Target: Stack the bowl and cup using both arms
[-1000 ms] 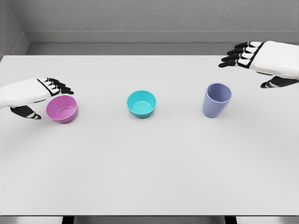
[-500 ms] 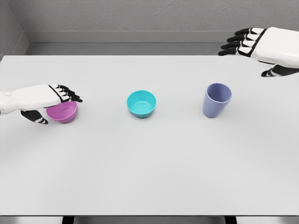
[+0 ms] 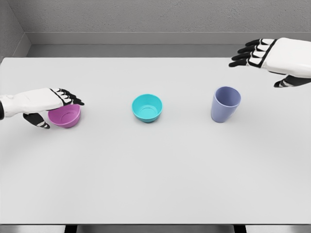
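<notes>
A pink bowl [image 3: 66,117] sits at the left of the white table [image 3: 155,179]. My left hand [image 3: 58,110] is right at it: the fingers reach over its far rim, the thumb hangs at its near left side, and the hand looks open. A teal bowl [image 3: 146,107] stands upright in the middle. To the right of it is a lavender cup [image 3: 225,104], also upright. My right hand [image 3: 257,68] hovers open above and to the right of the cup, well apart from it, with its fingers pointing left.
A grey wall runs behind the table's far edge. Wide bare tabletop lies between the objects and the near edge.
My left hand has dropped lower and flattened over the pink bowl, covering part of its rim. The right hand drifted slightly right and down. Bowls and cup have not moved.
</notes>
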{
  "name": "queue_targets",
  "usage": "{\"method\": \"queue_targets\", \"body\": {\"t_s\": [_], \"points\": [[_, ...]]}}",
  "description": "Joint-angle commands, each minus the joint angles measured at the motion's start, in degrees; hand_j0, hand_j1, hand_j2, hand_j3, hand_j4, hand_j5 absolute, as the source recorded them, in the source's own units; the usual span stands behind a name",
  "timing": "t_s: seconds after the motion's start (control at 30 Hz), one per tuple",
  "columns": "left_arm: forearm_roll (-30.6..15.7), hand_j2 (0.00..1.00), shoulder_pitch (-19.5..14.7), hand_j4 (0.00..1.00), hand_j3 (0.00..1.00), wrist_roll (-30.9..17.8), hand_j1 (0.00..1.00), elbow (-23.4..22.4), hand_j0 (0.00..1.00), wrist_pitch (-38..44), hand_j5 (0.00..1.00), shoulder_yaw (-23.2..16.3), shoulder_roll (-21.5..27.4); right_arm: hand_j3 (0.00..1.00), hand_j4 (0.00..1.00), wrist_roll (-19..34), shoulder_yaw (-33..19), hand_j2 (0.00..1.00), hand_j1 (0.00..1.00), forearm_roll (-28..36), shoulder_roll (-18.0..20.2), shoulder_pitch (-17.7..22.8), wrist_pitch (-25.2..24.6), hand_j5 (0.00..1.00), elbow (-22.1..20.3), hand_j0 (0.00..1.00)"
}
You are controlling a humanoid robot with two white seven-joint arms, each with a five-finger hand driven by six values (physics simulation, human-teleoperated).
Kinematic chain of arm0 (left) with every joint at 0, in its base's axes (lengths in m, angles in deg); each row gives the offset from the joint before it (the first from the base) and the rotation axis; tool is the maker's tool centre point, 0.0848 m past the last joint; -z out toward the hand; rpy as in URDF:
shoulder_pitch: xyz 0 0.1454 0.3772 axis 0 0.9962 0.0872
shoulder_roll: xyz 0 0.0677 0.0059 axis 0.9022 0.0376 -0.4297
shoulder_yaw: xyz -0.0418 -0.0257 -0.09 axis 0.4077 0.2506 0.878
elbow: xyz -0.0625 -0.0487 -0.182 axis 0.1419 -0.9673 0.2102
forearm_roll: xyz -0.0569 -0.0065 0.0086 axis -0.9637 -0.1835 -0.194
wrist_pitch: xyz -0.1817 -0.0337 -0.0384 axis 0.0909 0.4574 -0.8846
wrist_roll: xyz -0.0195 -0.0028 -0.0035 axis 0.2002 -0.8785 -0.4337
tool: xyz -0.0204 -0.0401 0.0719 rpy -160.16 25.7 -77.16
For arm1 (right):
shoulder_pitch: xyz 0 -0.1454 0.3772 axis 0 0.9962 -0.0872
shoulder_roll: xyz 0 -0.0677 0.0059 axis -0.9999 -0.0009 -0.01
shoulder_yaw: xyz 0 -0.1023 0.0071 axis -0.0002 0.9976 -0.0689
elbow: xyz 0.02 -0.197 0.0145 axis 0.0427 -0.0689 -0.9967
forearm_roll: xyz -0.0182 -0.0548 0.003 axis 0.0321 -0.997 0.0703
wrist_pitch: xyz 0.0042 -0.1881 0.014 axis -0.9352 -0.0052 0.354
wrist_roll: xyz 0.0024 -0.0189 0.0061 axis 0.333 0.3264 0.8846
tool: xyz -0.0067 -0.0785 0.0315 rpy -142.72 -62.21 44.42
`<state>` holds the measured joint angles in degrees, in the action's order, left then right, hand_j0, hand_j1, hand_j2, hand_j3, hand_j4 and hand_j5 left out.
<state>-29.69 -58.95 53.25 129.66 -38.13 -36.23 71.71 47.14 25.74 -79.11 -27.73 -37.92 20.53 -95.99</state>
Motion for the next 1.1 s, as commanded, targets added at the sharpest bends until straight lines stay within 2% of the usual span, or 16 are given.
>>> {"method": "queue_targets", "body": {"t_s": [0.0, 0.13, 0.33, 0.67, 1.07], "points": [[-0.26, 1.00, 0.00, 1.00, 1.00, 0.02, 1.00, -0.47, 1.00, 0.12, 1.00, 0.03, -0.37, 1.00, 1.00, -0.03, 0.13, 1.00, 1.00, 0.35, 1.09, 0.00, -0.16, 1.00, -0.08, 1.00], [-0.17, 1.00, -1.14, 1.00, 1.00, -0.07, 1.00, -3.63, 1.00, 0.12, 1.00, 0.03, -2.04, 1.00, 1.00, -0.03, 0.04, 1.00, 1.00, 0.35, 1.09, -1.58, -0.16, 1.00, -0.09, 1.00], [1.50, 1.00, -1.14, 1.00, 1.00, -0.07, 1.00, -3.72, 1.00, 0.12, 1.00, -0.06, -3.01, 1.00, 1.00, -0.03, 0.13, 1.00, 1.00, 0.35, 1.00, -2.20, -0.16, 1.00, -0.17, 1.00], [1.76, 1.00, -1.14, 1.00, 1.00, -0.07, 1.00, -3.72, 1.00, 0.12, 1.00, -0.58, -3.01, 1.00, 1.00, -0.03, 2.41, 1.00, 1.00, 0.26, 0.65, -2.20, -0.16, 1.00, -0.26, 1.00], [1.76, 1.00, -1.14, 1.00, 1.00, -0.07, 1.00, -4.51, 1.00, 0.12, 1.00, -1.37, -3.01, 1.00, 1.00, -0.03, 2.50, 1.00, 1.00, -0.53, 0.56, -2.20, -0.16, 1.00, -0.70, 1.00]]}}
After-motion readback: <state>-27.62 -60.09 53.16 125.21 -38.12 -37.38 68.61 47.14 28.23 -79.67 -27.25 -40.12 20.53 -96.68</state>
